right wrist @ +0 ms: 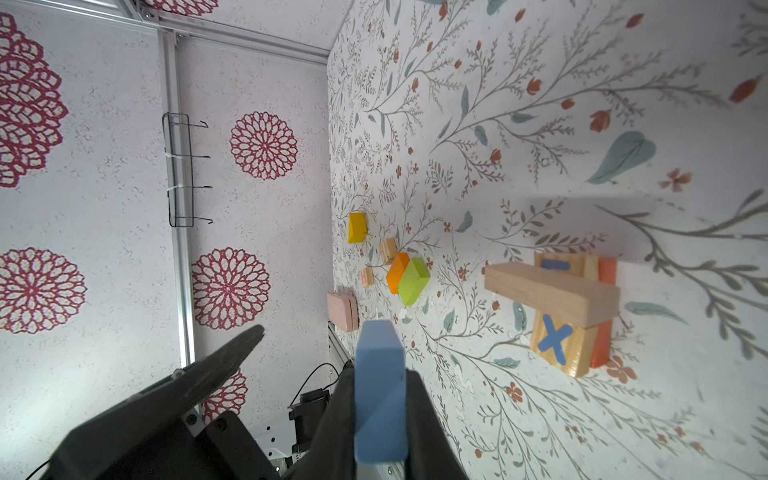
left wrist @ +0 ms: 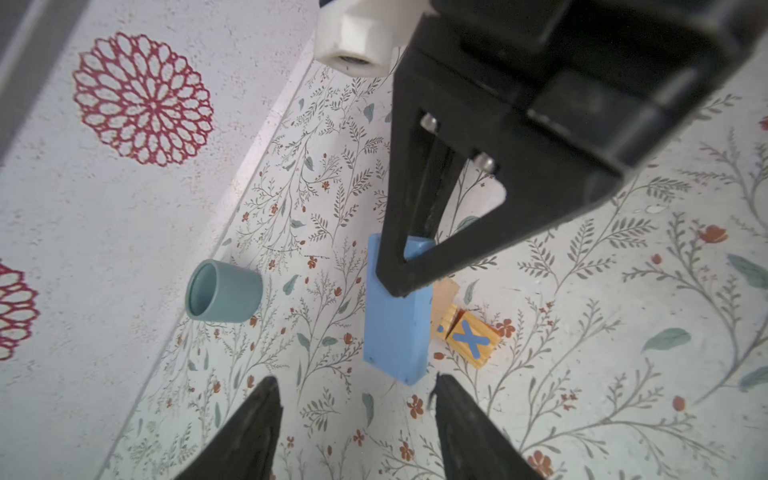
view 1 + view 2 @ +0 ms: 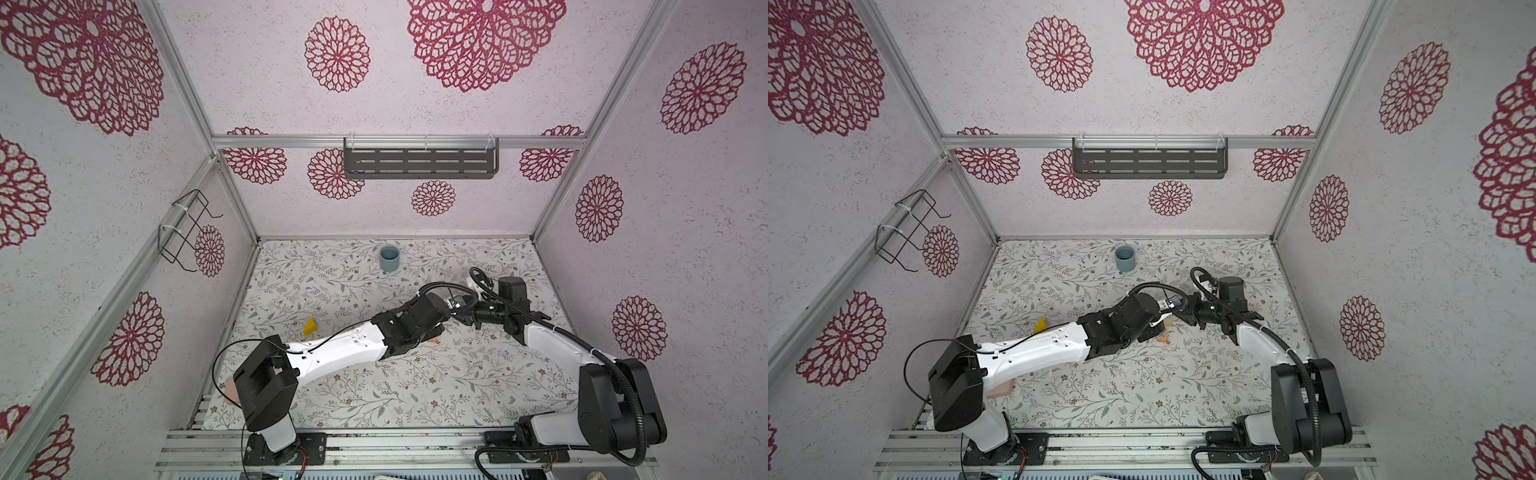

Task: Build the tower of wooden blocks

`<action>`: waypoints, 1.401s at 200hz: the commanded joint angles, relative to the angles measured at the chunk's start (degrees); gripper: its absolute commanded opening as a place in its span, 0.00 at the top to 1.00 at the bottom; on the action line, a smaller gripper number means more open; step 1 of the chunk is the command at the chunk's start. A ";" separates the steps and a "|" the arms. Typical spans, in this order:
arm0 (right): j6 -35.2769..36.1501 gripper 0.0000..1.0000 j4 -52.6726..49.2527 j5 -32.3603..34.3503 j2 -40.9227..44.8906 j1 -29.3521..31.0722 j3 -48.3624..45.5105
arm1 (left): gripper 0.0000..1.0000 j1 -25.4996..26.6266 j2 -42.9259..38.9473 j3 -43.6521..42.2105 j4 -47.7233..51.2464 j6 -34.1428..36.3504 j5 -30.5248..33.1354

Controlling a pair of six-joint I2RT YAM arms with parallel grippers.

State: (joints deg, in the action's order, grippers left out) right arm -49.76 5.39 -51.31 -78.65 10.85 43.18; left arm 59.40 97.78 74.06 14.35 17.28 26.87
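Block (image 1: pixel 380 395), oblong and sky blue, pinched in right gripper (image 1: pixel 380 372); left gripper (image 2: pixel 355 380) parted, empty; tan plank (image 1: pixel 552 291) across letter cubes (image 1: pixel 557 338)

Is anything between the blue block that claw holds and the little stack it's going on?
Nothing visible. In the right wrist view only bare flowered mat lies between the blue block, clamped in the right gripper, and the tower. The open left gripper hangs close by, not between them.
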 commanded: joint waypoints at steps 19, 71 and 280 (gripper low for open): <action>-1.17 0.85 -1.00 -0.14 -0.83 -1.00 3.15 | 0.36 -0.33 2.40 -0.01 -4.45 2.70 2.41; -1.66 0.85 0.23 -1.33 -2.38 -1.45 4.08 | 0.19 -0.68 3.79 -0.98 -7.03 3.11 3.35; -5.85 0.85 7.63 -4.99 -3.44 -1.98 2.89 | 0.53 -2.15 8.48 -2.48 -16.99 7.64 6.24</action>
State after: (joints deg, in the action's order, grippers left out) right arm -55.16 10.66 -54.52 -81.95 9.23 45.21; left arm 57.84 105.47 71.40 -0.49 23.81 32.77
